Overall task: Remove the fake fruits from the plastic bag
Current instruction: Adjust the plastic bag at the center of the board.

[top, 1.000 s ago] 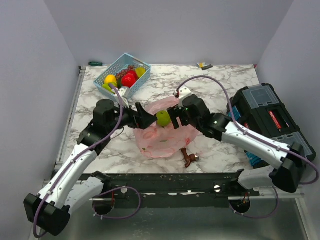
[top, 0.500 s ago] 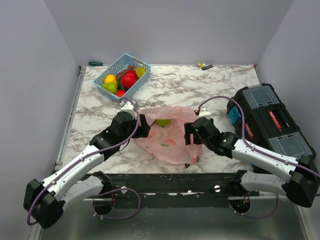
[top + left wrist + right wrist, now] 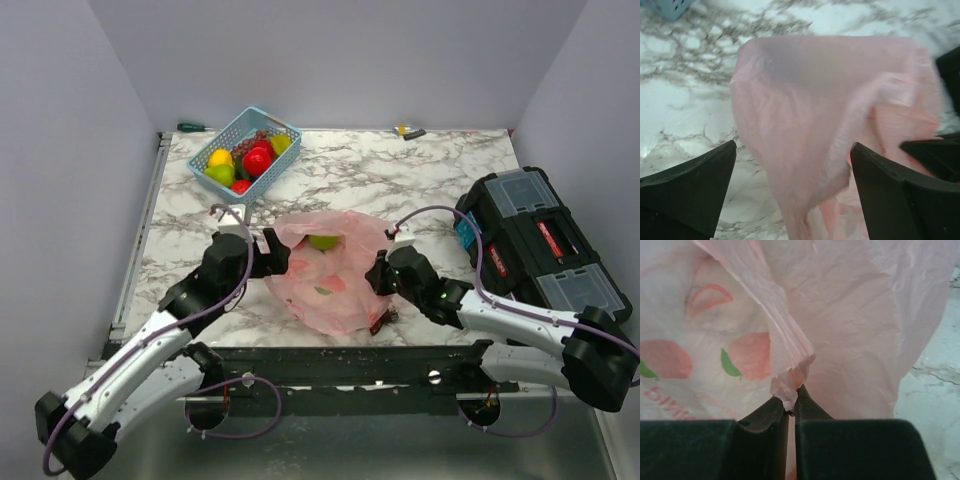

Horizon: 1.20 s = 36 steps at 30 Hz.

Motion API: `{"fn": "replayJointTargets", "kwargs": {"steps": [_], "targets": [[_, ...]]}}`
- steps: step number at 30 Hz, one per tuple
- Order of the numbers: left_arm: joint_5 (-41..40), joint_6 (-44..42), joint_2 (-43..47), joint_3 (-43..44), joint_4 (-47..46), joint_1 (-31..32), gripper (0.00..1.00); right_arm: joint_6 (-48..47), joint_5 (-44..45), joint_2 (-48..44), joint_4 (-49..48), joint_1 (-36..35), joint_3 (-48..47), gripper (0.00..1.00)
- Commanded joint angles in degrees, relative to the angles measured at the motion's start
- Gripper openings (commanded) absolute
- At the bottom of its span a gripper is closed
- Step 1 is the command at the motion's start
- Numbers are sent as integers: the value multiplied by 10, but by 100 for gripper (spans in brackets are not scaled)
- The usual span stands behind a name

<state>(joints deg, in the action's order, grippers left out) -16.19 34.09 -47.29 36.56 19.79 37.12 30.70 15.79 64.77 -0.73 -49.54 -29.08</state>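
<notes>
The pink plastic bag [image 3: 335,275] lies in the middle of the marble table, and a yellow-green fruit [image 3: 323,242] shows at its far edge. My right gripper [image 3: 791,407] is shut on a bunched fold of the plastic bag [image 3: 790,385] at its right side; from above it sits at the bag's right edge [image 3: 378,277]. My left gripper [image 3: 792,165] stands open at the bag's left side [image 3: 272,247], and a hanging fold of the plastic bag [image 3: 830,120] lies between its wide jaws without being pinched. Other fake fruits [image 3: 256,160], red, yellow and green, lie in the basket.
The light blue basket [image 3: 247,128] stands at the back left. A black toolbox [image 3: 540,240] fills the right side. A small brown metal piece [image 3: 381,320] peeks out at the bag's near right edge. A screwdriver [image 3: 190,127] and a small tool [image 3: 410,131] lie at the back edge.
Both arms have drawn back toward the near edge. The right gripper has shut on the bag's right side. The fruit seen between the grippers a second ago now lies at the bag's far edge.
</notes>
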Motion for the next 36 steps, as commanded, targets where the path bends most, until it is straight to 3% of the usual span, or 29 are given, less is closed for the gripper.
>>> {"fn": "replayJointTargets", "kwargs": {"steps": [1,3,8,10,12,14,16,20,26,31,36], "targets": [[105,-33,129,13,33,-3,98,-18,-62,-6,-80,-3,-7,7],[172,-47,161,26,53,-2,99,-16,-81,-10,-100,-3,0,1],[379,-39,196,38,51,4,98,-7,-110,-8,-136,-5,10,1],[416,-36,182,38,35,31,98,-5,-112,-6,-144,-5,12,1],[366,-40,160,38,15,86,96,-4,-114,-5,-144,-6,11,1],[259,-45,128,44,8,141,90,-4,-112,-7,-142,-6,11,1],[220,-63,80,53,-16,170,86,-4,-111,-10,-133,-6,9,1],[68,3,-17,48,-65,173,67,3,-86,-28,-98,-6,8,1],[-60,39,-168,76,-122,171,58,10,-52,-51,-39,-6,-12,2],[-92,77,-230,82,-153,157,60,8,14,-30,66,-6,-91,37],[-84,127,-284,98,-161,131,64,-38,36,-26,75,-2,-184,85]]}}
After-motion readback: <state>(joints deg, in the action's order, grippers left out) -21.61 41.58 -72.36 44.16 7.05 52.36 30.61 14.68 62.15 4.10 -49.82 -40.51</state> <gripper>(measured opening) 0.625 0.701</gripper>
